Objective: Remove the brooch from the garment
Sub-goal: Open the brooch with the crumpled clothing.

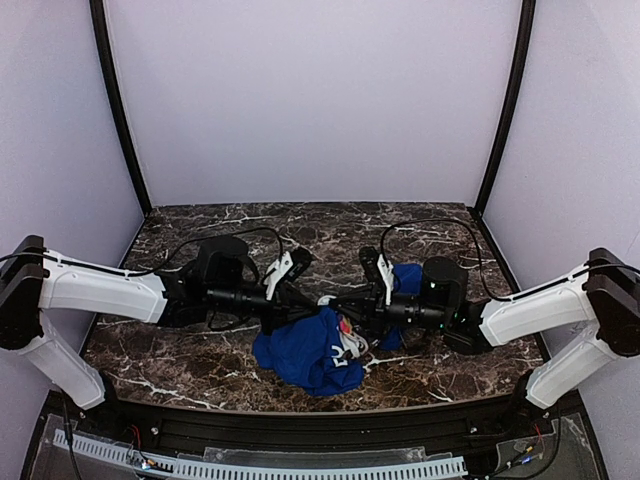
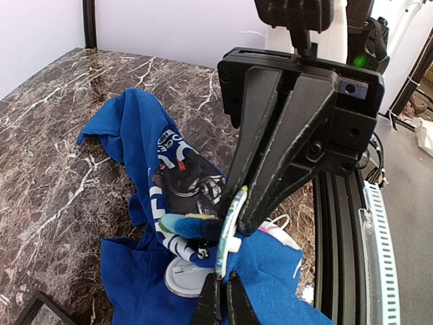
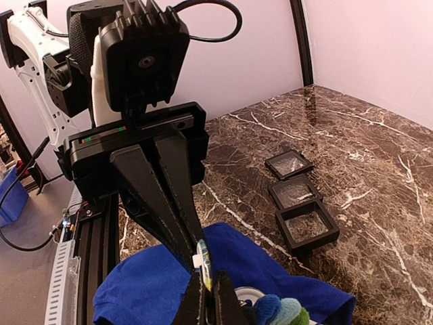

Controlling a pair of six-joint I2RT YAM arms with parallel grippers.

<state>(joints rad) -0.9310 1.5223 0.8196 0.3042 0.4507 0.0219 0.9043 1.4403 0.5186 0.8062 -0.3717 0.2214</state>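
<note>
My left gripper point(image 2: 222, 290) and right gripper point(image 3: 206, 288) pinch opposite rims of the light, stiff brooch point(image 2: 230, 233) on the soft garment point(image 2: 135, 128)

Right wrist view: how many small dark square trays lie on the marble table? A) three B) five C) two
A: three small dark square trays lie in a row on the dark veined marble table, beyond the blue cloth.
</note>
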